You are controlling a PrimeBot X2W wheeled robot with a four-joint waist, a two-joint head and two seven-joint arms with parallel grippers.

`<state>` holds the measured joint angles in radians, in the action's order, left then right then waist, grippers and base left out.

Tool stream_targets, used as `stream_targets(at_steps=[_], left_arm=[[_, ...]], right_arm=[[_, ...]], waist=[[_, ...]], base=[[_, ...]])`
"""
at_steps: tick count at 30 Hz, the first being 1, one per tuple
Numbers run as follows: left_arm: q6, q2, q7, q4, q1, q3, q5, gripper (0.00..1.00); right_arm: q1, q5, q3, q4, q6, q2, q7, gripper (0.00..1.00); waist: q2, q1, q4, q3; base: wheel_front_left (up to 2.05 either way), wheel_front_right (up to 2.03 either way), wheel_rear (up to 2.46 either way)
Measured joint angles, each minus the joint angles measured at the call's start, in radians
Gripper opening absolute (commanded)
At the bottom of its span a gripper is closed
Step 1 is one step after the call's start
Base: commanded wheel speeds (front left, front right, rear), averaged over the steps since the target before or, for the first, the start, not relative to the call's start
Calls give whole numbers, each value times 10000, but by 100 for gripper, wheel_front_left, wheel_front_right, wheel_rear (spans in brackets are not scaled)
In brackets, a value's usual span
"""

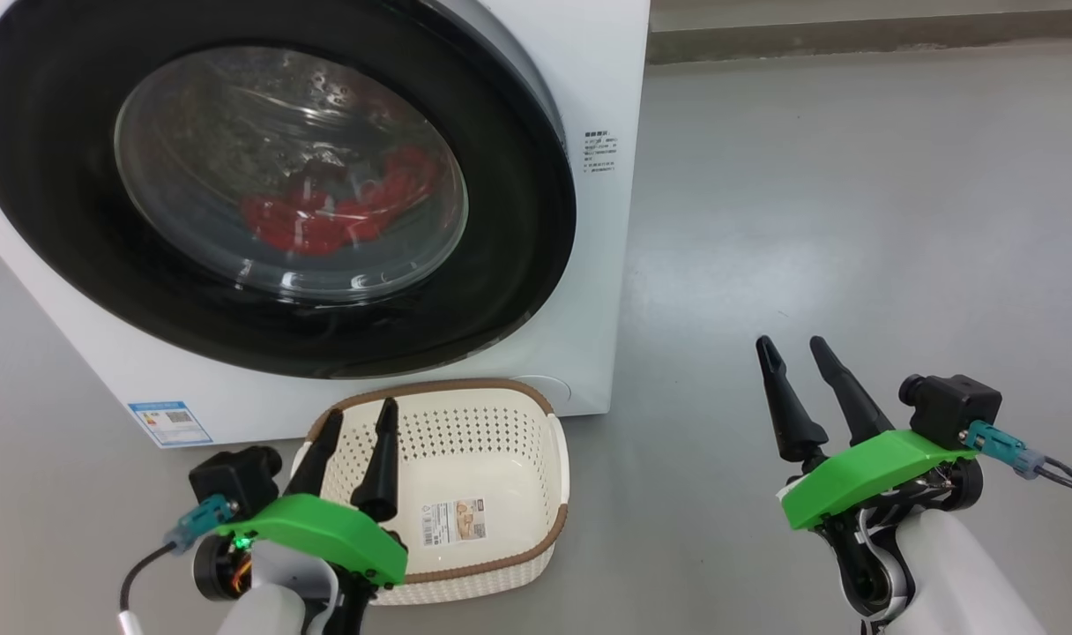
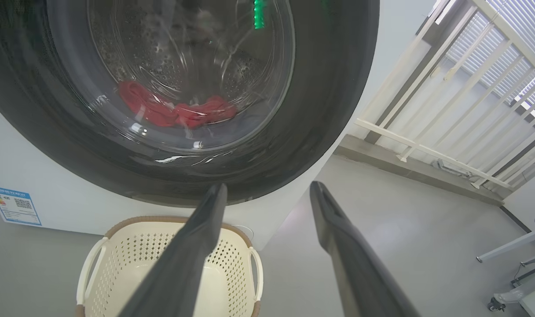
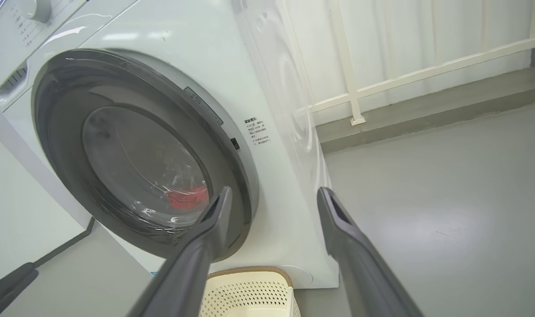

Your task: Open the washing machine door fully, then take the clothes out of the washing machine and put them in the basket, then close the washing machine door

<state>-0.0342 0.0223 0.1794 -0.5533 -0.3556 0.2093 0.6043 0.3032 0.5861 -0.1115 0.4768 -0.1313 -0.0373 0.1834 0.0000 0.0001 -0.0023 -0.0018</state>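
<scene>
The white washing machine (image 1: 608, 106) fills the upper left. Its black-rimmed washing machine door (image 1: 518, 220) covers the drum opening. Behind the glass the red clothes (image 1: 324, 220) lie at the bottom of the drum. On the floor just in front stands the cream basket (image 1: 501, 441), holding no clothes. My left gripper (image 1: 361, 409) hovers open over the basket's near left rim. Off to the right, over bare floor, my right gripper (image 1: 791, 340) is open and holds nothing. In the left wrist view, the left gripper (image 2: 268, 186) points at the door's lower rim, with the clothes (image 2: 175, 112) behind the glass.
Grey floor (image 1: 853, 220) spreads to the right of the machine. A raised kerb and white railing (image 2: 426, 110) run behind it. Some wheeled furniture legs (image 2: 514, 251) stand far right. A blue label (image 1: 170, 423) is stuck on the machine's lower left front.
</scene>
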Motion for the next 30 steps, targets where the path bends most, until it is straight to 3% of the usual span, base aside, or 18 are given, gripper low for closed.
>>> stream_targets(at_steps=[30], left_arm=[[265,21,702,-642,-940,489,-2084,100]], right_arm=[[966,-2092,-637,974,0,-161,669,100]], waist=[[0,-1,86,-150]], base=[[0,0,0]])
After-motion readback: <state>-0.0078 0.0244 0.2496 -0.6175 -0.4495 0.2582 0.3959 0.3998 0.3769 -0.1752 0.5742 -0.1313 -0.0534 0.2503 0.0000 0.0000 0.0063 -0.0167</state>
